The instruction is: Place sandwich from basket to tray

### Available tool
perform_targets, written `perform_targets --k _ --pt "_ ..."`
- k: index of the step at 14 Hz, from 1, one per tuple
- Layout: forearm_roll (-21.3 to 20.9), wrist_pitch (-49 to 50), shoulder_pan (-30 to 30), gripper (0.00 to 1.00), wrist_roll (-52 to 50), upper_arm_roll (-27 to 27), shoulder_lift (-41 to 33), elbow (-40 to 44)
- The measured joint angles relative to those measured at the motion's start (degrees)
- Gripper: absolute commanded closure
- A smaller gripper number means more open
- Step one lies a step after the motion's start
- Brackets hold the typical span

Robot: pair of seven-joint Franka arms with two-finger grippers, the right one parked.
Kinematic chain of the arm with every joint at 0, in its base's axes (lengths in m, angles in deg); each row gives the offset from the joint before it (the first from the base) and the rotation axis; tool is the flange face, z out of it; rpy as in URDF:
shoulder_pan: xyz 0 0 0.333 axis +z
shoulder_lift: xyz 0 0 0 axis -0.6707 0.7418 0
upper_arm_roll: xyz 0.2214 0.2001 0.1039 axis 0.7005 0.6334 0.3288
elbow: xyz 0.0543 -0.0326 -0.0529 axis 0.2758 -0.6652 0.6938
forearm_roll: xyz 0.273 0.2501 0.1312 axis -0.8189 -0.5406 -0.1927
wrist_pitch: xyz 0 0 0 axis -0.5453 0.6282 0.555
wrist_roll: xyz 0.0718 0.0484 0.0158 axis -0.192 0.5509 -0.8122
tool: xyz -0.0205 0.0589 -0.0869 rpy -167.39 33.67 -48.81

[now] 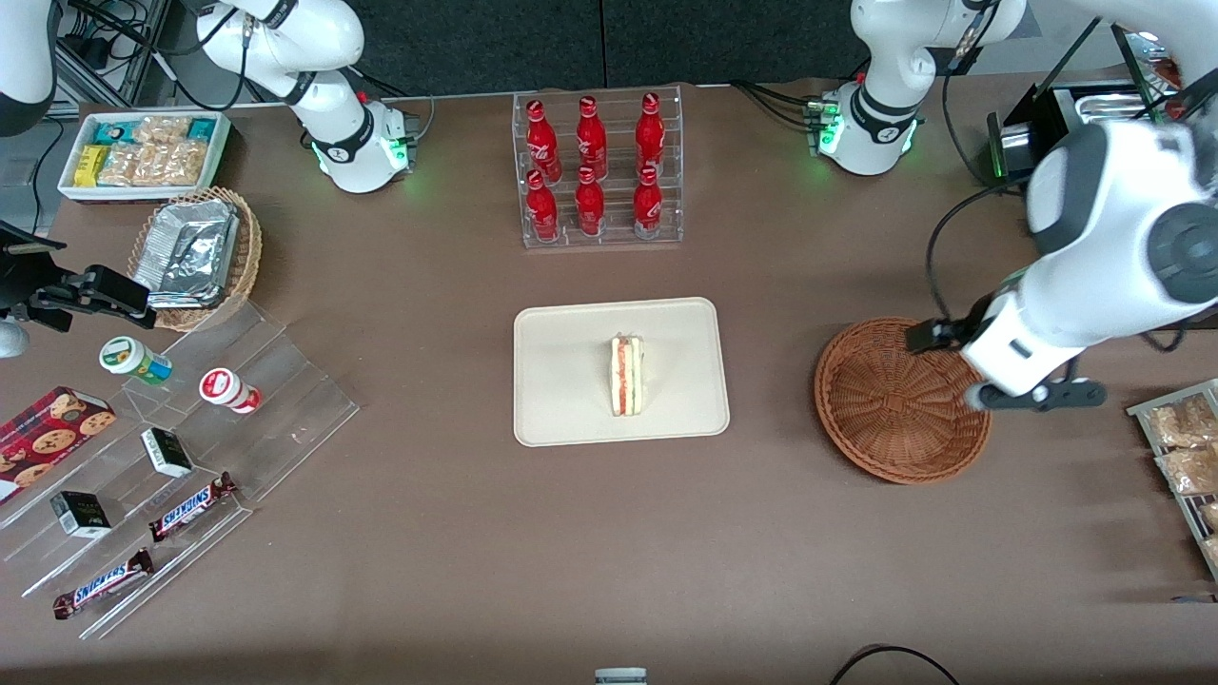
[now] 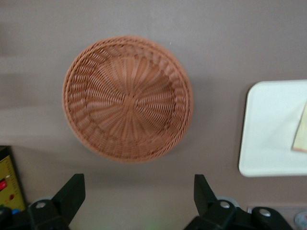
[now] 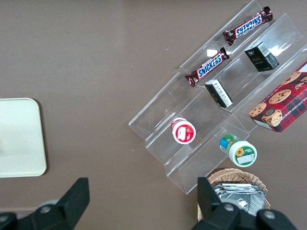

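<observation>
While resting upright on the tray (image 1: 561, 400), sandwich (image 1: 627, 375) sits just past centre toward three o'clock; basket (image 1: 894, 404) well apart on the counter (image 1: 457, 561), fingers (image 2: 71, 194) spread, gripper (image 2: 136, 199) above its rim.

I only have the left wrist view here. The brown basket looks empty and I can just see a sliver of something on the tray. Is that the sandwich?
Observer: Yes. The front view shows the sandwich resting on the tray, cut edge with red and green layers facing up.
Operator: Is it fully inside the tray?
Observer: Yes, roughly mid-tray, clear of the rim on every side.
Operator: Where is my claw compared with the basket?
Observer: The claw is open and holds nothing; from the front, the arm's wrist hangs above the basket edge on the working arm's side.
Operator: Anything else near the tray?
Observer: A clear rack of red bottles stands farther from the front camera than the tray.
</observation>
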Motion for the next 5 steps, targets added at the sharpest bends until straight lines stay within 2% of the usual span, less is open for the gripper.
perform_targets --k 5 --pt "0.28 7.10 3.74 0.00 3.78 -0.52 -7.76 0.01"
